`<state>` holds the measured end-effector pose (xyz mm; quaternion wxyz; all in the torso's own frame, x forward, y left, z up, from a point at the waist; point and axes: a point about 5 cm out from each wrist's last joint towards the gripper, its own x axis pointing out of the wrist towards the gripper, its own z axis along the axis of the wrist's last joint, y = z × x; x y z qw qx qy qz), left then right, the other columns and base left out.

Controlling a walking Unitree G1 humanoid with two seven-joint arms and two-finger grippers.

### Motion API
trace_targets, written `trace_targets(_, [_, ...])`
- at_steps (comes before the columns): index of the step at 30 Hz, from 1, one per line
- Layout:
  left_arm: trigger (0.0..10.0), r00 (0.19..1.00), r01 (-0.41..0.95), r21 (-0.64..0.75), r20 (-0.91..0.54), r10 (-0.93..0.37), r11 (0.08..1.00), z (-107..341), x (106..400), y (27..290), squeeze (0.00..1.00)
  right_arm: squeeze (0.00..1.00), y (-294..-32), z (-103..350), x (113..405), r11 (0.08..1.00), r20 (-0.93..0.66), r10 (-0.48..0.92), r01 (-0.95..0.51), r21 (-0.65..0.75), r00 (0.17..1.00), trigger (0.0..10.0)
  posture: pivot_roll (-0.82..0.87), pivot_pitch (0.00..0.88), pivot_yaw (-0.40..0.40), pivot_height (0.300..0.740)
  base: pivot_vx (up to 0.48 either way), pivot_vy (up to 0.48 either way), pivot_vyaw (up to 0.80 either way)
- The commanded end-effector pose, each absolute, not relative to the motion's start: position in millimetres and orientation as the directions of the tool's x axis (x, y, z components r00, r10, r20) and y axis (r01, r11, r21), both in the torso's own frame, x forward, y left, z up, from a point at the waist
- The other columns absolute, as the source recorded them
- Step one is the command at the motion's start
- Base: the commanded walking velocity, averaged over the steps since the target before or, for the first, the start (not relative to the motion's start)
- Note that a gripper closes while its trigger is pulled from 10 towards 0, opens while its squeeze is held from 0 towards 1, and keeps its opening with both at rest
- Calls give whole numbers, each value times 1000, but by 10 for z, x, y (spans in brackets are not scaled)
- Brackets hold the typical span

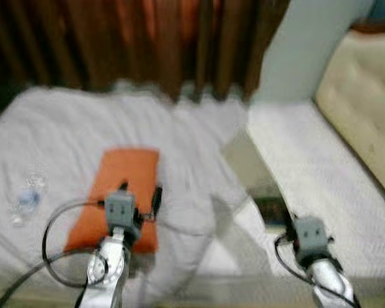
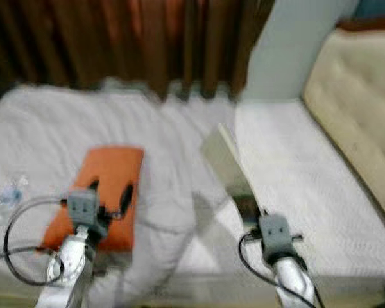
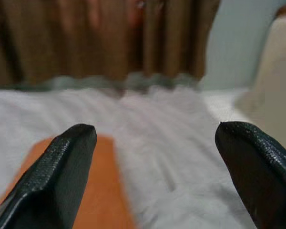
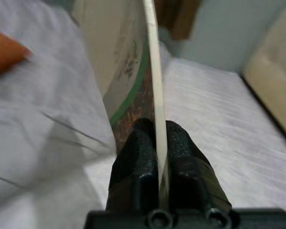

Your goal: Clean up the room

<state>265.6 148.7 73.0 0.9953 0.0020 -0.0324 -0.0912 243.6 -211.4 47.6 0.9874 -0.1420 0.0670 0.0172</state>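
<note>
While the right gripper [image 4: 158,157] pinches a flat card [image 1: 253,170] upright over the white bed [image 1: 321,154] at centre frame, the left gripper [image 3: 155,157] hangs wide open above an orange pillow [image 1: 125,176] at lower left.

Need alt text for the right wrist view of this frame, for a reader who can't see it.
The right gripper pinches the edge of a thin flat board between its two black fingers, holding it on edge above a bed with white bedding. An orange pillow lies off to one side, and a padded beige headboard borders the bed.
</note>
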Motion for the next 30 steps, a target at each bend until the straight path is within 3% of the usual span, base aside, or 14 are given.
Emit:
trace_targets(1, [10000,976,204,18,67,-205,979,758,2710,1471,0,0,-2114,516,2485,964,-119,11,-42,-263,993,0,-105,0,-16,740,0,-480,0])
trace_targets(8, [10000,968,248,24,26,-249,968,690,2763,1540,0,0,-2055,484,2514,961,-127,14,-48,-271,992,0,-119,0,11,740,0,-467,0])
trace_targets(19, [10000,961,277,16,7,-277,961,622,2773,1510,0,0,-2046,453,2492,960,-145,17,-56,-273,989,0,-134,0,19,740,0,-458,-765])
trace_targets(24, [10000,969,248,-10,0,-248,969,602,2799,1531,0,0,-2012,451,2510,962,-156,47,-86,-258,987,0,-139,0,16,740,0,-446,0])
trace_targets(30, [10000,985,171,-28,-17,-171,985,496,2614,1584,0,0,-1990,413,2407,991,-194,92,-108,-74,977,0,-130,14,-20,740,0,-427,0])
